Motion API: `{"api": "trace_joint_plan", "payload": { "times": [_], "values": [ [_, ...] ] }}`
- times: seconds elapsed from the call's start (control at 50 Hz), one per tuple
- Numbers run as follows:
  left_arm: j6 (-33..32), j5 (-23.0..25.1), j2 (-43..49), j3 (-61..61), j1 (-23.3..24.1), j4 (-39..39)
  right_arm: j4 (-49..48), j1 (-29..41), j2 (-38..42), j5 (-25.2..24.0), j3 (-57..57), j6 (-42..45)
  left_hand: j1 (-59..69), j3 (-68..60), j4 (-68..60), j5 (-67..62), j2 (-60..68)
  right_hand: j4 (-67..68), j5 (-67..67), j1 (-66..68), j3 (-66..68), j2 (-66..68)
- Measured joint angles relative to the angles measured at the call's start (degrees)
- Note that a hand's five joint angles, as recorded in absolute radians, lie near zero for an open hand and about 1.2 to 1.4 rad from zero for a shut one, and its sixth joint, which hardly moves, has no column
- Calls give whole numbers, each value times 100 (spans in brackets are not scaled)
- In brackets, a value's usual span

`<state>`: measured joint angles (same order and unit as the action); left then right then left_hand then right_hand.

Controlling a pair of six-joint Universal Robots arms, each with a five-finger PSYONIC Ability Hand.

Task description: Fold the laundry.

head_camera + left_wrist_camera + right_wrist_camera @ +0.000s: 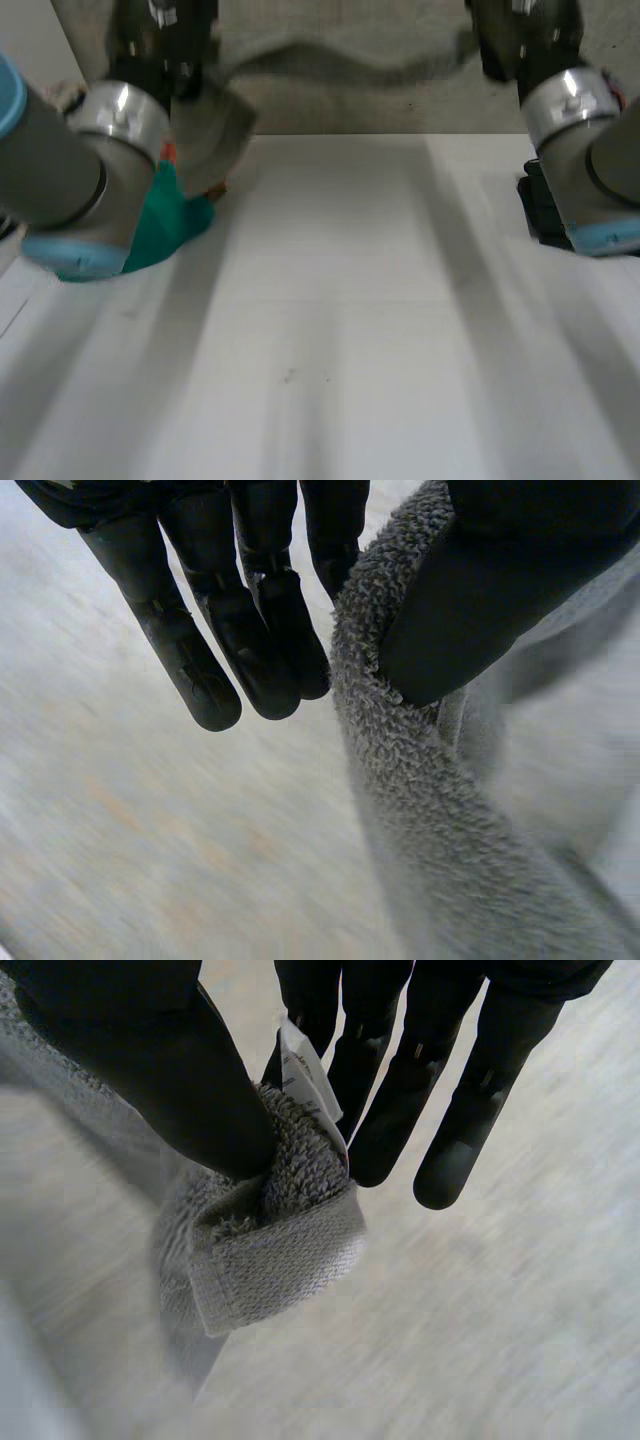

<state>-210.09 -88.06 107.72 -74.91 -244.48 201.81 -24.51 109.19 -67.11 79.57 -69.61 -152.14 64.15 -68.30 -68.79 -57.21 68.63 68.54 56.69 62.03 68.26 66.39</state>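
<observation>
Teal cloth [175,225]: near the left hand [165,40], largely hidden behind the left arm [60,180]; kind unclear.
Black object [540,205]: mostly covered by the right arm [590,170]; unidentifiable.
Grey towel [270,1250]: white label [305,1075] beside the thumb of the right hand [180,1080]; print unreadable.
Surface beyond the left hand's fingers [200,670]: blurred.

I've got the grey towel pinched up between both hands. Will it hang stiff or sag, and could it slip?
Likely floppy: the grey towel dips in waves between the hands. Its looped pile looks grippy, so the pinches of the left hand and right hand probably hold. It looks thick, so perhaps a bit heavy for a thumb pinch.
</observation>
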Motion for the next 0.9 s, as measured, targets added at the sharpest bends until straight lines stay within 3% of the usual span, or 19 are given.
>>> {"api": "trace_joint_plan", "payload": {
  "times": [0.16,0.32,0.36,0.4,0.48,0.56,0.74,0.9],
  "values": [
    [140,19,-254,-1492,40,-473,1075,-378,-185,-183,-1013,109,0,0,0,0,1,0,0,0,0,0],
    [98,26,838,-1640,87,-452,1357,-517,109,-165,-1678,667,-21,110,135,46,-123,1,0,0,0,0],
    [100,26,1120,-1442,98,-441,1337,-517,255,-139,-1713,818,-378,788,740,550,-813,0,0,0,0,0],
    [109,28,1359,-1224,115,-436,1313,-514,381,-119,-1717,924,-2574,2659,2744,2564,-2779,1,0,0,0,0],
    [144,12,1517,-997,152,-453,1237,-511,538,-88,-1705,1000,-3124,3477,3569,3433,-3539,0,0,0,0,0],
    [239,-31,1167,-1160,197,-501,1120,-512,623,-65,-1712,999,-3925,4251,4384,4236,-4321,1,0,0,0,0],
    [959,-132,-435,-2661,197,-512,1023,-512,729,-54,-1747,970,-3992,4406,4536,4376,-4471,1,0,0,0,0],
    [1932,-507,-1043,-3710,138,-643,1027,-505,746,-55,-1757,962,-2798,3306,3331,3182,-3335,1,0,0,0,0]
  ]
}}
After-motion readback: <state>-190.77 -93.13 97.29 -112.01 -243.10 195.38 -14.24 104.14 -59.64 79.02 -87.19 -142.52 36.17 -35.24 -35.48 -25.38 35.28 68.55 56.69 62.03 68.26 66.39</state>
